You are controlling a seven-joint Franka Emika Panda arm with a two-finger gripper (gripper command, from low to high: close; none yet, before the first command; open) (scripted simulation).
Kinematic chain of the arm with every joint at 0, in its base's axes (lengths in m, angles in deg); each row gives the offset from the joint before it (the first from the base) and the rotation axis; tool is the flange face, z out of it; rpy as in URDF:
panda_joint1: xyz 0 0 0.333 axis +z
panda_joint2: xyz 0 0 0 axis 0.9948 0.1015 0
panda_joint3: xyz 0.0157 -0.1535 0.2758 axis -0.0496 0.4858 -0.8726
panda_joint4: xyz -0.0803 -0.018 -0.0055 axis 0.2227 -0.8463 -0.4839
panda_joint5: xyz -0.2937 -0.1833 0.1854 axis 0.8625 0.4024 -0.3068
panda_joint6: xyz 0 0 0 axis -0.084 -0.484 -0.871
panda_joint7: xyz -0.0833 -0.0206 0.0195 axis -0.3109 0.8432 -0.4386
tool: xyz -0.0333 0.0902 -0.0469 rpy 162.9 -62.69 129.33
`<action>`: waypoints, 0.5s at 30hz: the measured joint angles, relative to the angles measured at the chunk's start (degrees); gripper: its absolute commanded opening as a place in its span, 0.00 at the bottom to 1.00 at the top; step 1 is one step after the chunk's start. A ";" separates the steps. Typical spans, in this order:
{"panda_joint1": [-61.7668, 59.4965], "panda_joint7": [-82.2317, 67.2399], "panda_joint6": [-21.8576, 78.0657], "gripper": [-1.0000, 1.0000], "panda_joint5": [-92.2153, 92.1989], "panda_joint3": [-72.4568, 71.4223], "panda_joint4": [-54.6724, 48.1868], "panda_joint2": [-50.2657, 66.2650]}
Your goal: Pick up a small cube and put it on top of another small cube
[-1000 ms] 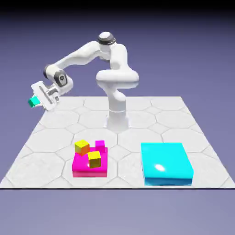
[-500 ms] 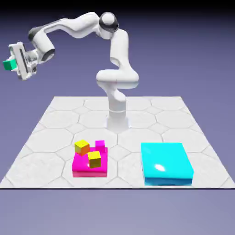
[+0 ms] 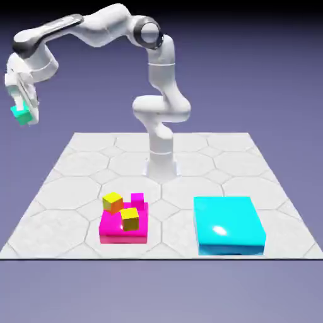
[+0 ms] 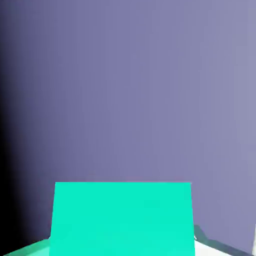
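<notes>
High above the table [image 3: 76,165], beyond its edge at the exterior view's left, the white arm's hand [image 3: 24,112] is seen clamped on the small teal-green cube [image 3: 23,115], which is held in the air well clear of every other object. In the hand view the same cube [image 4: 122,218] is shown large between the fingers, filling the lower middle of the frame against the plain blue-violet backdrop. Far below the hand and off toward the exterior view's right, a magenta block [image 3: 123,227] is seen lying on the table's near part, with one yellow cube [image 3: 113,202] at its far left corner, a second yellow cube [image 3: 130,219] resting on its top, and a small magenta cube [image 3: 137,200] just behind. Farther still from the hand, at the exterior view's right, a large flat cyan block [image 3: 228,224] is seen lying on the table, well apart from the magenta block.
</notes>
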 measured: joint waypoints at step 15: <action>-4.21 17.28 32.65 0.00 17.75 -19.66 -10.66 31.13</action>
